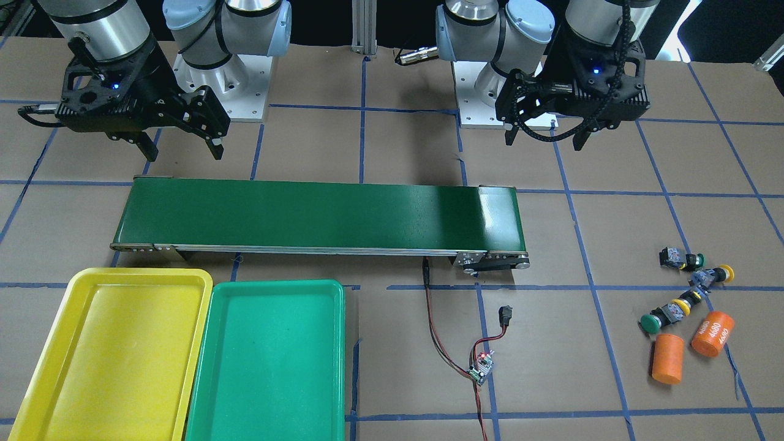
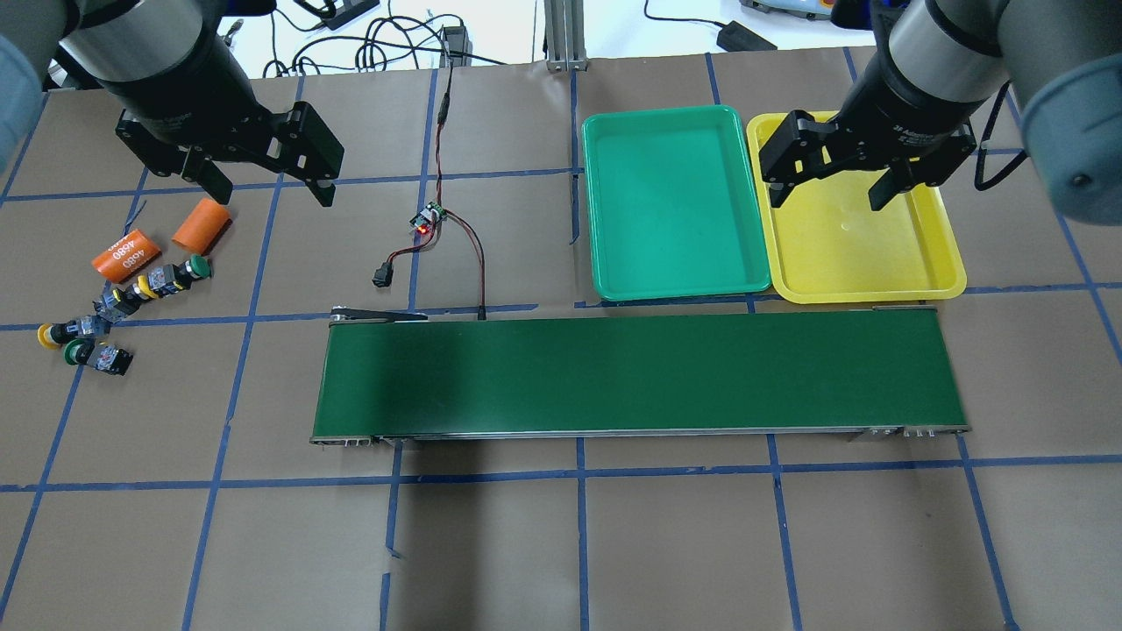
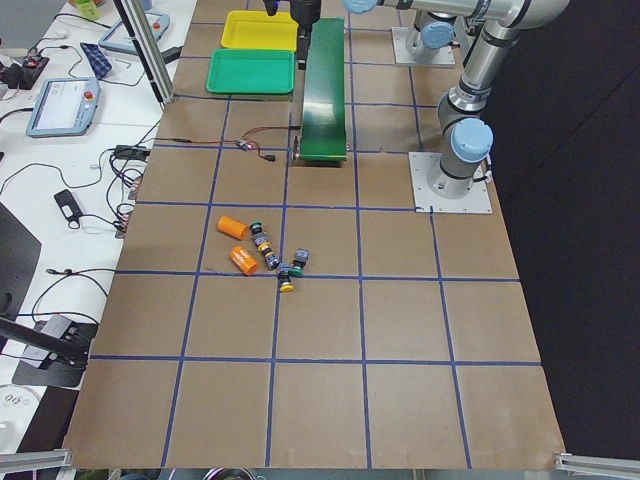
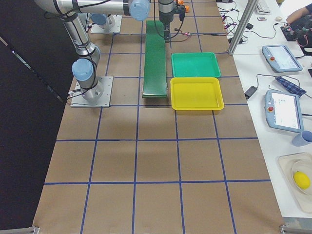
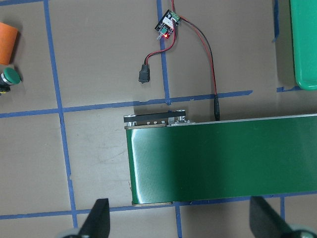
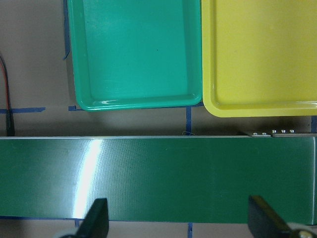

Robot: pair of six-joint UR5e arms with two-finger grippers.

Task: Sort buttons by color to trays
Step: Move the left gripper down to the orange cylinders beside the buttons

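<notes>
Brown paper table top (image 2: pixel 684 543), gridded in blue tape. Across its middle, long dark green conveyor belt (image 2: pixel 640 377), matte with a soft sheen, between robot and trays. Just past belt's far edge, at its right end: green tray (image 2: pixel 671 210) and yellow tray (image 2: pixel 863 263) side by side, glossy plastic, rounded corners, raised rims. High over belt's left end, left gripper (image 2: pixel 269 188), fingers wide apart, nothing between them. High over belt's right half, right gripper (image 2: pixel 828 191), likewise spread. Well off belt's left end, two orange cylinders (image 2: pixel 127 254) lying flat. Just beside them, nearer the robot, four buttons (image 2: pixel 114 302) in a loose string on the paper, two green caps, two yellow. Past belt's far edge, near its left end, small circuit board (image 2: pixel 428 219) trailing red and black wires.
</notes>
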